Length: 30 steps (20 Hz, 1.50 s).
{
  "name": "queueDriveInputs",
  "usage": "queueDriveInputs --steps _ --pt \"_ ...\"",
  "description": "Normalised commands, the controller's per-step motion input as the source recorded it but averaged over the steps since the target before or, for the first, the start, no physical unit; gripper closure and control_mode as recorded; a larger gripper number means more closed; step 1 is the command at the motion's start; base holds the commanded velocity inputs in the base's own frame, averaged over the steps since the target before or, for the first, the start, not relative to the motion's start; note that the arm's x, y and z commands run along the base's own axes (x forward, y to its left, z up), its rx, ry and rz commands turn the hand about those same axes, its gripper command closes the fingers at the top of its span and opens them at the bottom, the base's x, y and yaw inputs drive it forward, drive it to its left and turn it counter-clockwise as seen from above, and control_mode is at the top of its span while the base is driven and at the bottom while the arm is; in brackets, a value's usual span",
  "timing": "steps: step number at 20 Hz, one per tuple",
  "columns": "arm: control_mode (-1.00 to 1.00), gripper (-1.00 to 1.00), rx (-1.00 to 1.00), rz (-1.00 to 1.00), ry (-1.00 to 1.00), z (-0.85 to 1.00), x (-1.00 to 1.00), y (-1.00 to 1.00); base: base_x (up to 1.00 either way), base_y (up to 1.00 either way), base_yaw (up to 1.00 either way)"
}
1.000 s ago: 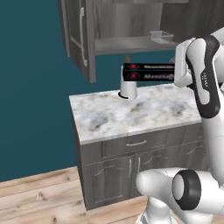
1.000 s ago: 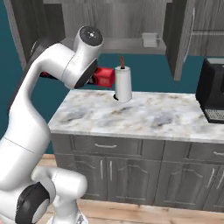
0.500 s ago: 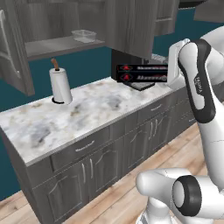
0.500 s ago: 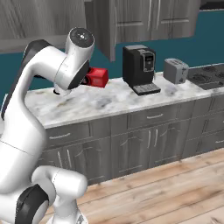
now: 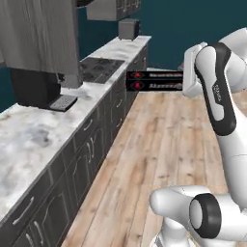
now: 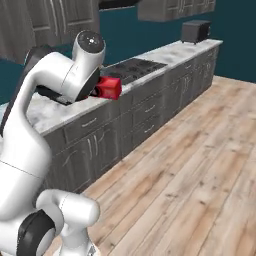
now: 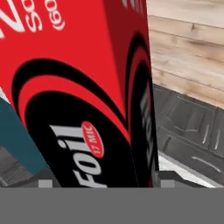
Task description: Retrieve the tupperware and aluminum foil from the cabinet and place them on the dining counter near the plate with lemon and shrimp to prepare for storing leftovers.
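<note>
The aluminum foil (image 5: 154, 80), a long slim black box with red print, hangs level in the air over the wooden floor beside the kitchen counter. Its red end (image 6: 109, 88) juts out past the arm's elbow in the right base view. My gripper (image 7: 105, 181) is shut on the box, whose red-and-black face (image 7: 83, 87) stands right in front of the hand camera. In the left base view my white hand (image 5: 193, 72) covers the box's right end and hides the fingers. The tupperware, the dining counter and the plate with lemon and shrimp are out of view.
A long marble counter (image 5: 34, 140) on grey drawer units runs along the left. It carries a black coffee machine (image 5: 36, 87), a dark cooktop (image 5: 99, 68) and a dark appliance (image 5: 129, 29) at the far end. Grey wall cabinets (image 6: 50, 20) hang above. Wooden floor (image 6: 200, 165) spreads to the right.
The whole picture has swung right along the counter, so the camera moved. The paper-towel roll and the open cabinet have left the views. The foil box stays in my gripper.
</note>
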Motion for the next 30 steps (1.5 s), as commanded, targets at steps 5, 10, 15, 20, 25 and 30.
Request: queueDriveInputs --steps 5,10,15,20,25,30 --pt "1.0 1.0 0.0 0.0 0.0 0.0 0.0 0.0 0.0 0.0 -0.91" --pt "1.0 1.0 0.0 0.0 0.0 0.0 0.0 0.0 0.0 0.0 -0.9" --pt "1.0 1.0 0.0 0.0 0.0 0.0 0.0 0.0 0.07 0.0 -0.85" --pt "1.0 1.0 0.0 0.0 0.0 0.0 0.0 0.0 0.27 -0.07 -0.74" --pt "1.0 1.0 0.0 0.0 0.0 0.0 0.0 0.0 0.45 -0.35 -0.58" --pt "1.0 1.0 0.0 0.0 0.0 0.0 0.0 0.0 0.27 -0.96 -0.3"
